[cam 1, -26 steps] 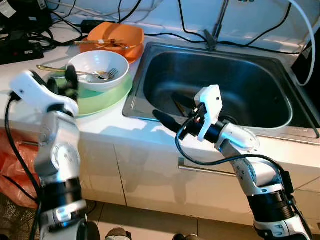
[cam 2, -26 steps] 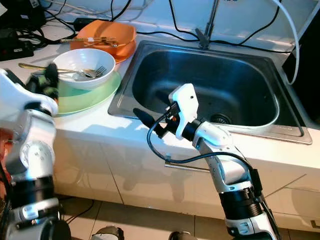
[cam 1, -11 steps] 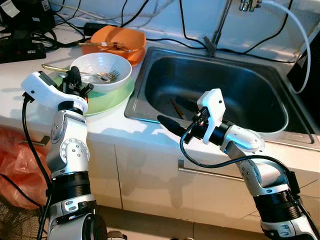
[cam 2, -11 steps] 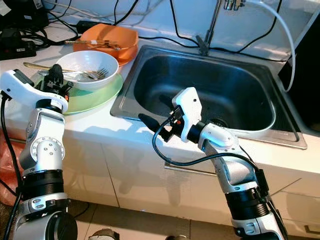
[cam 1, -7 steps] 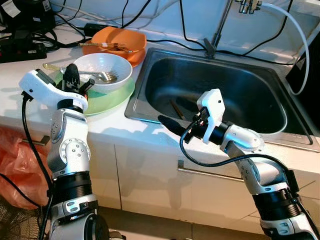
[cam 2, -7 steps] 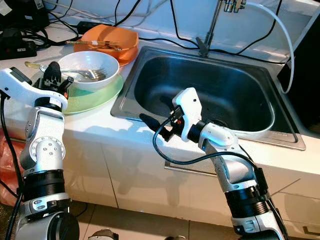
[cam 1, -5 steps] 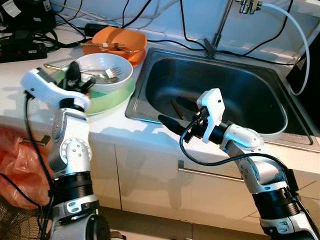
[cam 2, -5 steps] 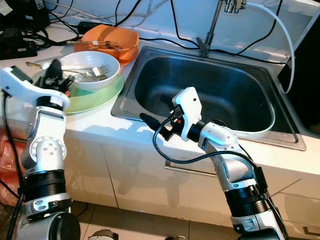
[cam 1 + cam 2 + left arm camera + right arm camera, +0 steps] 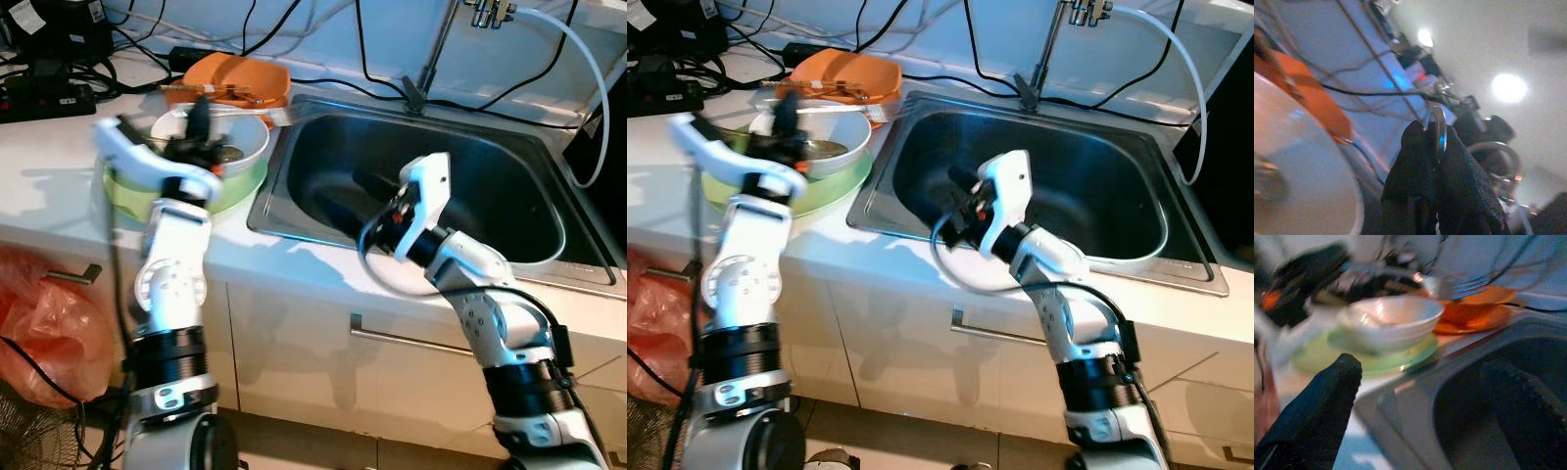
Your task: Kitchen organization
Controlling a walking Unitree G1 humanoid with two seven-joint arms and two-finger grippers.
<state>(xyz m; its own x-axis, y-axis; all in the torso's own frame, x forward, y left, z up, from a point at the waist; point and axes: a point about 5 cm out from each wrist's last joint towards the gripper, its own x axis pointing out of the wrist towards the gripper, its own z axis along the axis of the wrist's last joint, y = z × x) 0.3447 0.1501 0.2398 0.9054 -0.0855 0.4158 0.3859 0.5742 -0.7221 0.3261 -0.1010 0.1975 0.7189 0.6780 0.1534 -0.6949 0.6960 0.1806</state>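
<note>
The left end effector (image 9: 1436, 161) was clamped on a thin silver fork (image 9: 1449, 284), lifted above the white ceramic bowl (image 9: 220, 147) stacked on a pale green plate (image 9: 235, 186) near the bench's left sink edge. The right end effector (image 9: 1420, 396), fingers spread and empty, hovered over the stainless steel sink (image 9: 509, 196). Carrying the fork level across the rim before releasing it low in the basin seemed wisest. An orange plastic dish (image 9: 235, 76) and black cables (image 9: 294, 20) crowded the white bench's back edge.
</note>
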